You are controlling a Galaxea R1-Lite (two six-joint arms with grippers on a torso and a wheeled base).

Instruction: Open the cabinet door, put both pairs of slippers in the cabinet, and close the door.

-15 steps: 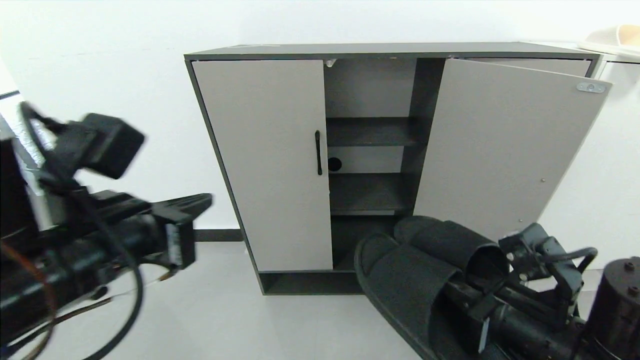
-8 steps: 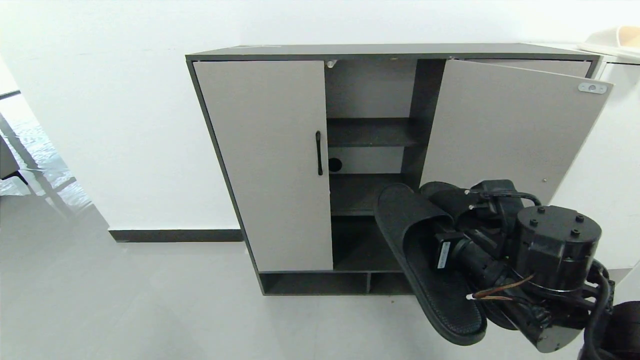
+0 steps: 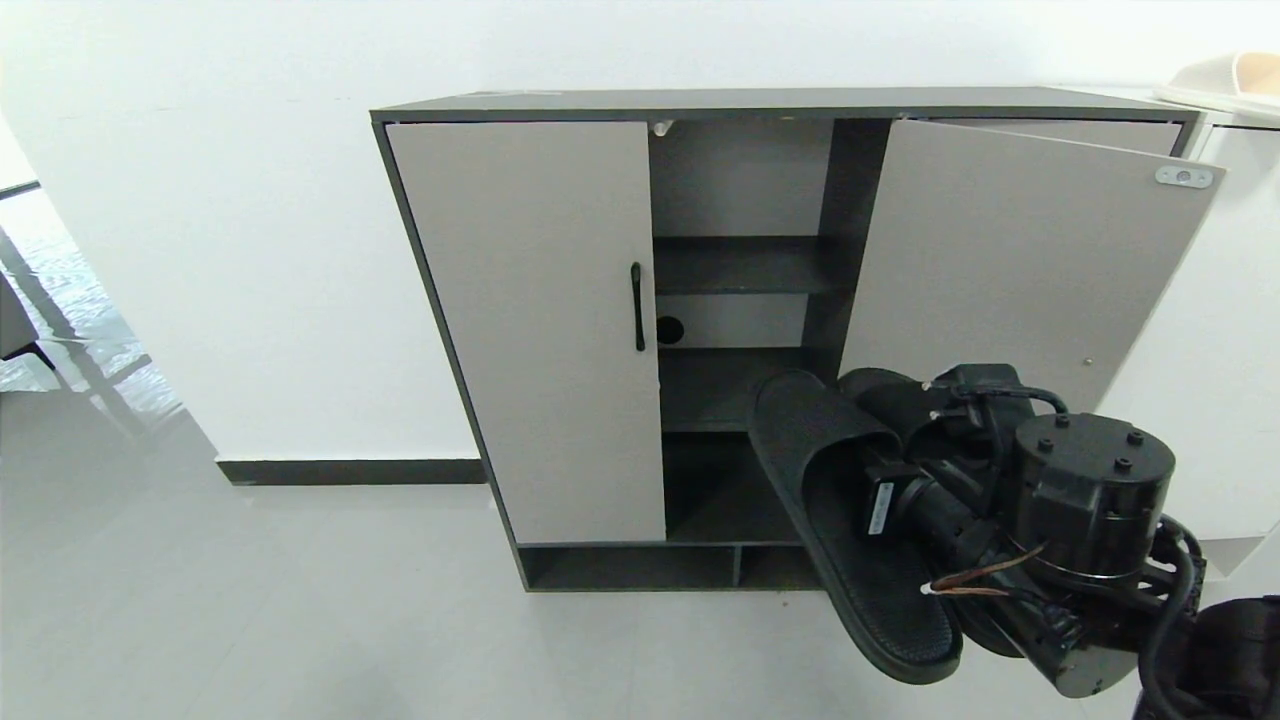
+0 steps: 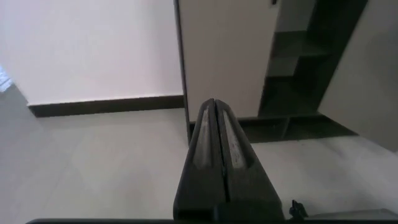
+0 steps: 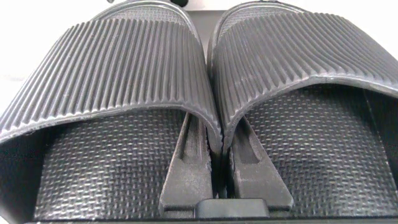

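Slippers [image 3: 850,500], a black pair, hang in the right hand [image 5: 216,146], which is clamped on their two inner edges. They sit just in front of the cabinet's [image 3: 760,98] open right half, near the lower shelves [image 3: 735,265].

The right door [image 3: 1000,260] is swung wide and the left door [image 3: 530,320] is shut. The shelves look bare, so I judge the opening done and this first pair about to go in. The second pair and the closing remain.

A pale slipper [image 3: 1220,75] lies on the white unit to the right, likely part of that second pair.

The left hand [image 4: 214,106] is closed and empty, low over the floor [image 3: 300,620]. That floor is glossy grey, and behind the cabinet is a plain white wall [image 3: 250,200] with dark skirting.
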